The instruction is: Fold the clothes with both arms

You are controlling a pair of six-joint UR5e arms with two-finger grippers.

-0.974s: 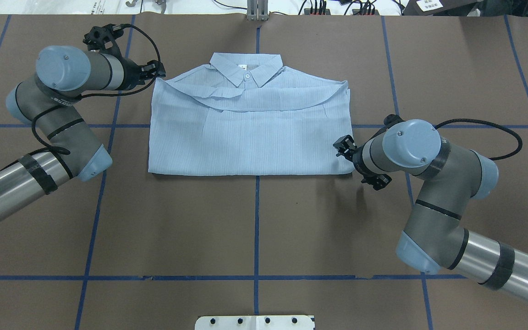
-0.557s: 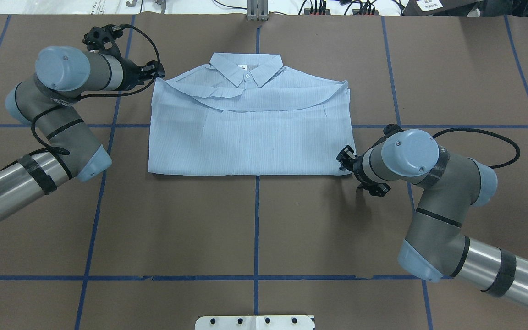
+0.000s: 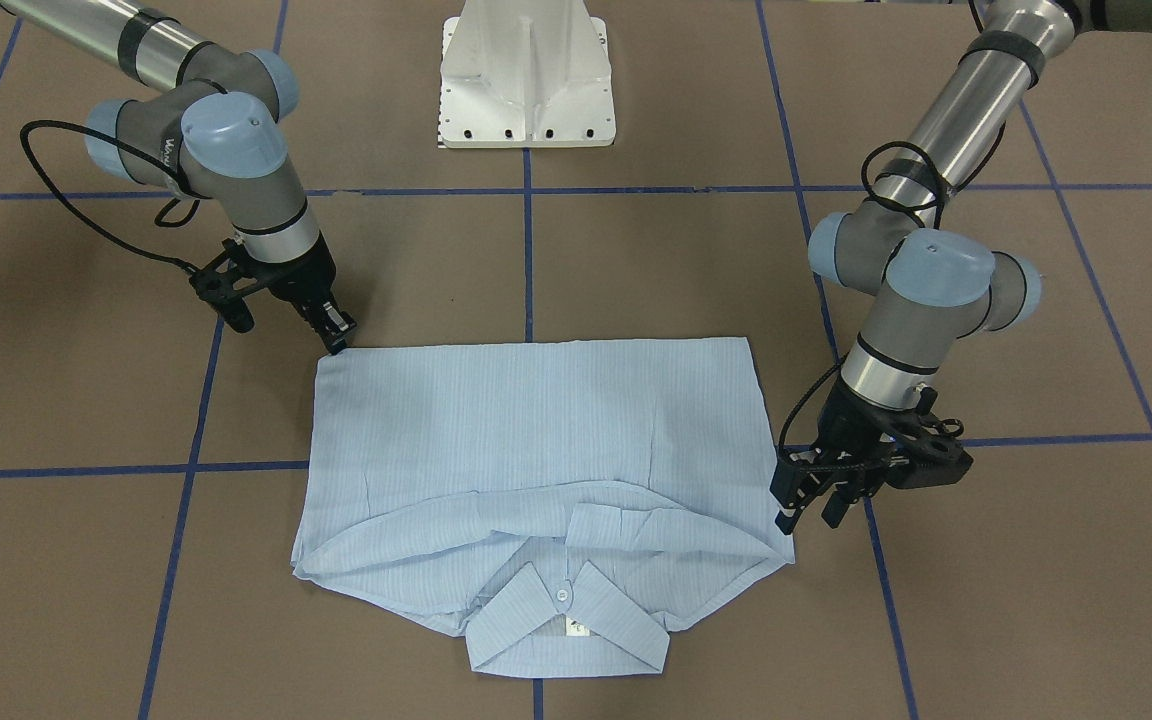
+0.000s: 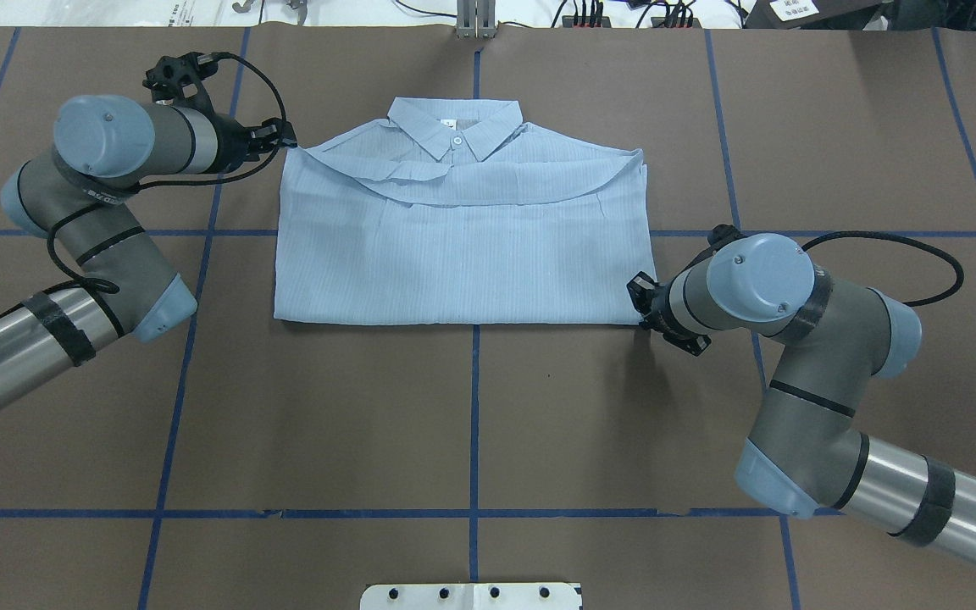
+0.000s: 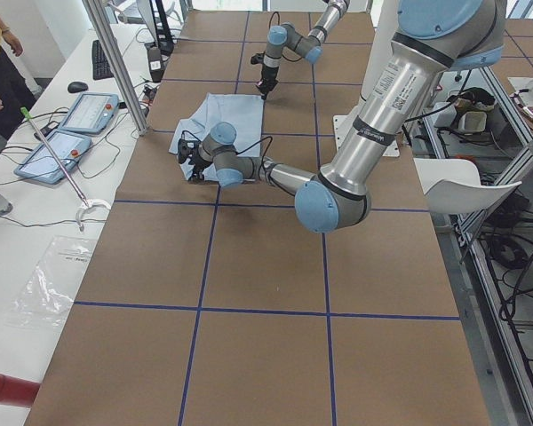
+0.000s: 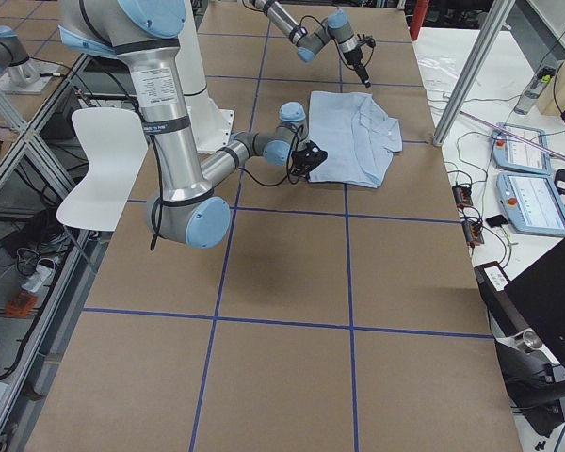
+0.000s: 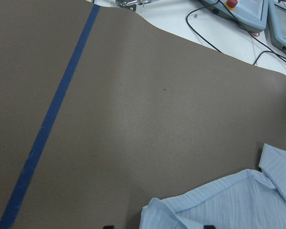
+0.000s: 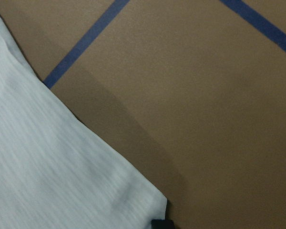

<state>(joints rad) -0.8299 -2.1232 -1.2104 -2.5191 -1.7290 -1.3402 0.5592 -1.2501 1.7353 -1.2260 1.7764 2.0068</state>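
Note:
The light-blue striped shirt [image 4: 463, 254] lies folded into a flat rectangle, collar [image 4: 454, 127] on the far side. My left gripper [image 4: 283, 140] is open at the far-left corner, and the left wrist view shows that corner [image 7: 181, 214] between the two fingertips. In the front-facing view the left gripper [image 3: 808, 518] stands low beside the shoulder fold. My right gripper [image 4: 645, 305] is down at the near-right corner. The right wrist view shows its fingertips [image 8: 163, 223] as one dark tip against the cloth corner [image 8: 152, 195], shut on it.
The white pedestal base [image 3: 528, 90] stands at the robot's side of the brown table, which is marked with blue tape lines [image 4: 474, 424]. Control pendants [image 5: 71, 133] and cables lie on a side bench, where a person [image 5: 0, 62] stands.
My right gripper has moved toward the near edge and down to the shirt's near-right corner. The left arm has shifted slightly left, its gripper staying at the far-left corner.

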